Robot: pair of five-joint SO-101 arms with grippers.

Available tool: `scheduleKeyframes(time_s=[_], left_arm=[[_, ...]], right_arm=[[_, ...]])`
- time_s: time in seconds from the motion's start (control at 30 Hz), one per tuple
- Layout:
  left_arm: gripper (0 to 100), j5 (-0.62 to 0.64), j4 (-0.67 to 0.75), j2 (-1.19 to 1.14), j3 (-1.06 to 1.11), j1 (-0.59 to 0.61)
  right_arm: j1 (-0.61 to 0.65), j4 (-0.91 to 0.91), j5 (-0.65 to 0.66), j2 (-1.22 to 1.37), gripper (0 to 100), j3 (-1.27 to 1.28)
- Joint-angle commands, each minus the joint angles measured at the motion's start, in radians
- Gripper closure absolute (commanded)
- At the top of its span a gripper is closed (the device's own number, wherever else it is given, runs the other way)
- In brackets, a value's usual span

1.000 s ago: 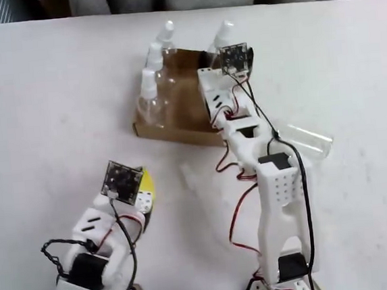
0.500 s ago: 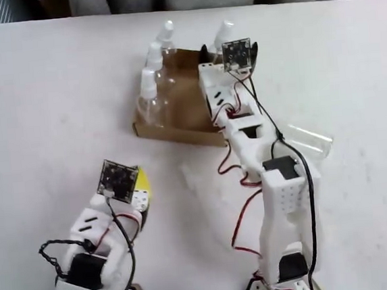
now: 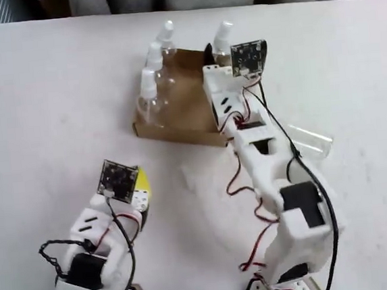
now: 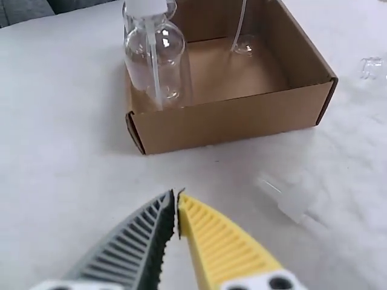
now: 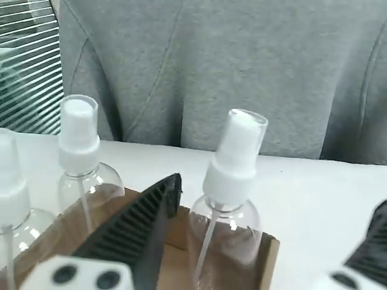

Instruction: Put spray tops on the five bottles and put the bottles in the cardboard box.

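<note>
The left end effector (image 4: 177,196), ribbed grey and yellow, is being held closed tip to tip, gripping nothing; the brown cardboard box (image 4: 242,118) is lying just ahead of it. The right end effector (image 5: 279,193) is being held spread wide and empty. A clear round bottle (image 5: 225,235) with a white spray top (image 5: 234,158) is standing in the box between its black ribbed jaws. Since a second ago it has been shifted slightly sideways, away from the left arm.

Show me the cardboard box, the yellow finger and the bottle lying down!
cardboard box (image 4: 236,121): left wrist view, front wall.
yellow finger (image 4: 221,244): left wrist view, ribbed pad.
lying bottle (image 3: 310,140): high view, clear body.
</note>
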State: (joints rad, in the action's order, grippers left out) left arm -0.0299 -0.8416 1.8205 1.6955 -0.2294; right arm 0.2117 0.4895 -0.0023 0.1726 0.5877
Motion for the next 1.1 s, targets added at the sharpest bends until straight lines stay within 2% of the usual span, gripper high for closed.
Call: scheduleKeyframes(time_s=[0.0, 0.17, 0.33, 0.47, 0.57, 0.67, 0.73, 0.87, 1.07], left_arm=[[98, -0.009, 0.002, 0.012, -0.003, 0.010], [98, -0.009, 0.000, 0.012, -0.003, 0.010], [98, -0.009, 0.000, 0.012, -0.003, 0.010], [98, -0.009, 0.000, 0.012, -0.003, 0.010], [98, -0.009, 0.000, 0.012, -0.003, 0.010], [98, -0.009, -0.002, 0.012, -0.003, 0.010], [98, -0.009, -0.002, 0.012, -0.003, 0.010], [98, -0.009, -0.002, 0.012, -0.003, 0.010], [98, -0.009, -0.002, 0.012, -0.003, 0.010]], right_arm=[[0.001, -0.145, -0.008, -0.171, 58.1, 0.009], [-0.018, -0.398, 0.000, -0.375, 58.1, 0.043], [-0.061, -0.797, 0.011, -0.624, 58.4, 0.044], [-0.124, -1.086, 0.143, -0.786, 59.3, 0.044], [-0.220, -1.191, 0.230, -0.849, 66.8, 0.044], [-0.309, -1.242, 0.394, -0.840, 75.7, 0.044], [-0.364, -1.277, 0.522, -0.802, 77.3, 0.049], [-0.441, -1.379, 0.730, -0.665, 71.5, 0.035], [-0.447, -1.692, 0.818, -0.357, 57.0, -0.259]])
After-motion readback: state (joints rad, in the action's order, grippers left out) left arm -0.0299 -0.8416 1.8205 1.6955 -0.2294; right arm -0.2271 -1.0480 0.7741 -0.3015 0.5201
